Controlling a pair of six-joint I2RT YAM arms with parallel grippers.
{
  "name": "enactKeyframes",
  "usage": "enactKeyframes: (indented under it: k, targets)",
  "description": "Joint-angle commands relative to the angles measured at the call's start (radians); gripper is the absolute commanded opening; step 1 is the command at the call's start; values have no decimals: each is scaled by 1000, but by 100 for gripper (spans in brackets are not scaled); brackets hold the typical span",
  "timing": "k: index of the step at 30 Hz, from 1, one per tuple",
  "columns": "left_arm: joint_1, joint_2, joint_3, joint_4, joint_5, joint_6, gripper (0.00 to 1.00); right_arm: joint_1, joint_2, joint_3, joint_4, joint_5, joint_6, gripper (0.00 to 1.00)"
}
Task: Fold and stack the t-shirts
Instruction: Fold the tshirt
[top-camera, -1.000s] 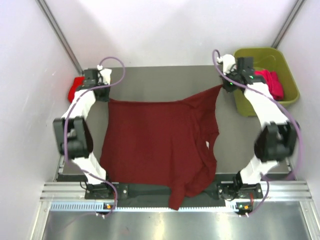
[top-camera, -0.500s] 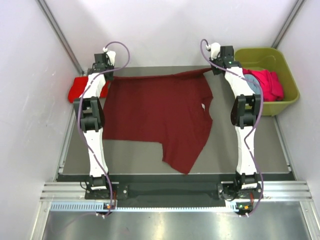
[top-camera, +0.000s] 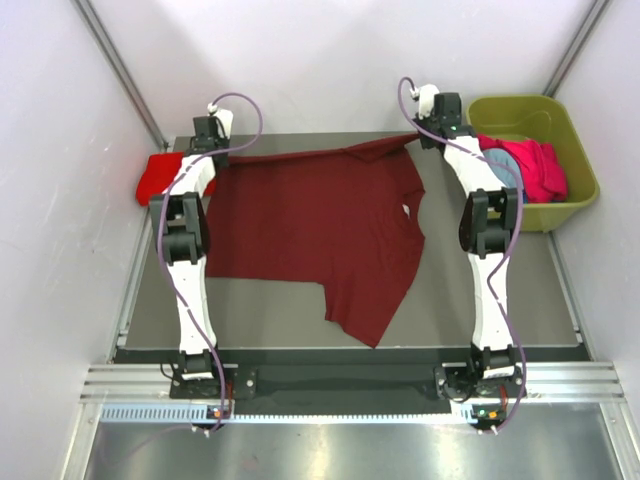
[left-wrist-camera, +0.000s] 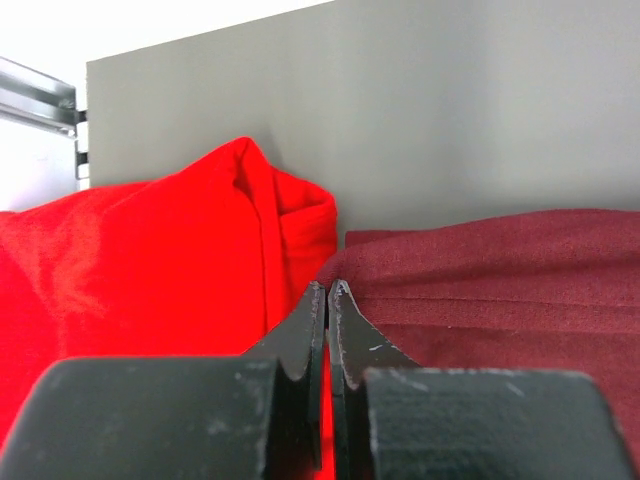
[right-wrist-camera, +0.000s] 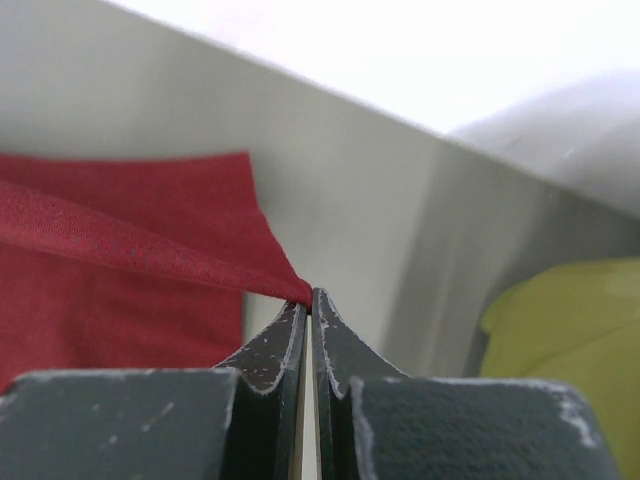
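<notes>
At the far edge, left claw (left-wrist-camera: 327, 290) and right claw (right-wrist-camera: 308, 300) each pinch the maroon t-shirt (top-camera: 310, 230) tight.

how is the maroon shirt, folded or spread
Spread: the maroon t-shirt lies mostly flat on the table, far corners pinched in the left hand and right hand.

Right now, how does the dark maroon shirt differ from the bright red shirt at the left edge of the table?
The maroon shirt is dark and lies spread over the table; the red shirt is bright and sits bunched at the far left edge. The left gripper and right gripper pinch the maroon shirt's far corners; the red shirt seems free. Both are plain soft cloth.
</notes>
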Motion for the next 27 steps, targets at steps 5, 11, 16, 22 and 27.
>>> enactKeyframes:
  k: [5, 11, 16, 22, 27]
  targets:
    - [19, -201, -84, 81, -41, 44, 0, 2, -249, -113, -29, -56, 28, 0]
    - [23, -315, -186, 80, -12, 70, 0, 5, -396, -194, -118, -142, 72, 0]
    - [23, -396, -264, 14, 35, 85, 0, 15, -495, -263, -220, -208, 115, 0]
    - [23, -476, -374, -29, 51, 70, 0, 36, -590, -479, -253, -248, 143, 0]
    - [25, -516, -468, -55, 41, 42, 0, 36, -630, -619, -257, -292, 176, 0]
